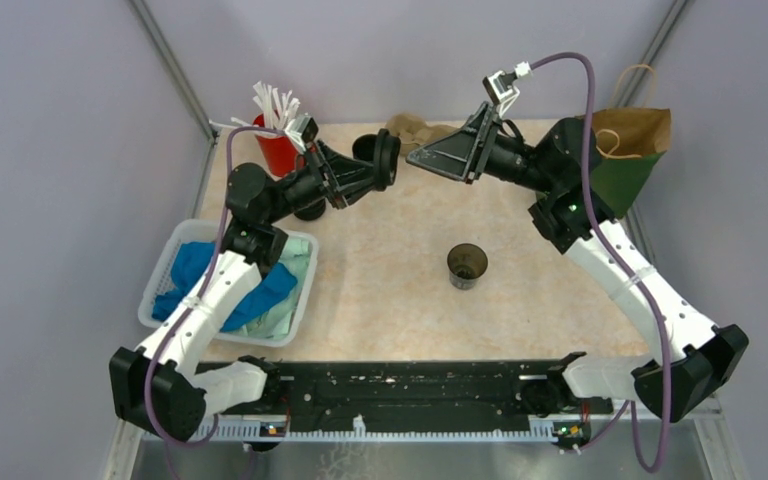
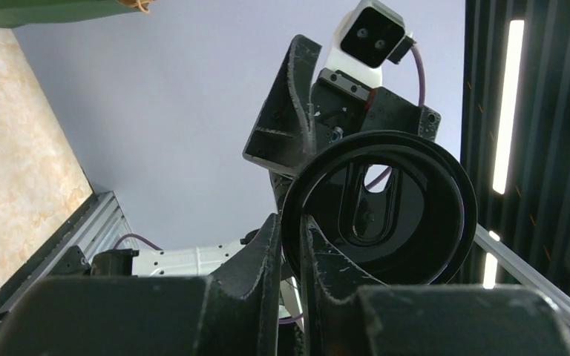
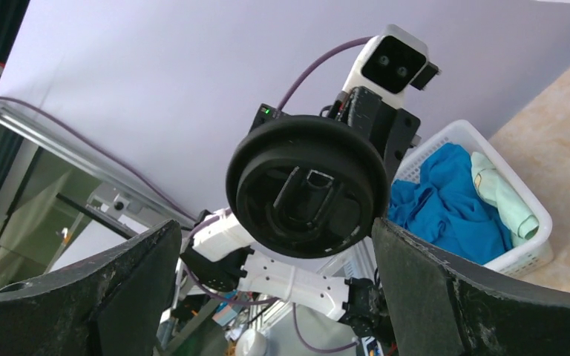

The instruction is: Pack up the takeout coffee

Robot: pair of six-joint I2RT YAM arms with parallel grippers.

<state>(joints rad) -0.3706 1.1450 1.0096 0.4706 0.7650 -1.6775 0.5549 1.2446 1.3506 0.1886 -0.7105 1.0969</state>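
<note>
At the near left of the tabletop sits a white basket holding blue cloth and pale green cloth. The left arm reaches over it. Further in, right of centre, the black cup of the takeout coffee stands upright and uncapped, well apart from both arms and from everything else.

Beyond the cup, raised above the tabletop, the two tools face each other. The left tool is clenched on the rim of the black lid, which it holds on edge. Its own wrist view shows the two fingers close together, with the lid's edge between them. The right tool is released. Its fingers stand wide apart with nothing between them, and the lid hangs just in front of them without touching either one. From the right wrist, the lid's round face fills the gap between those fingers.

Behind the left tool, a red cup of white sticks stands near the far left edge. A brown moulded-pulp tray lies at the far middle, partly hidden by the tools. At the far right, a green paper bag with handles stands behind the right arm
</note>
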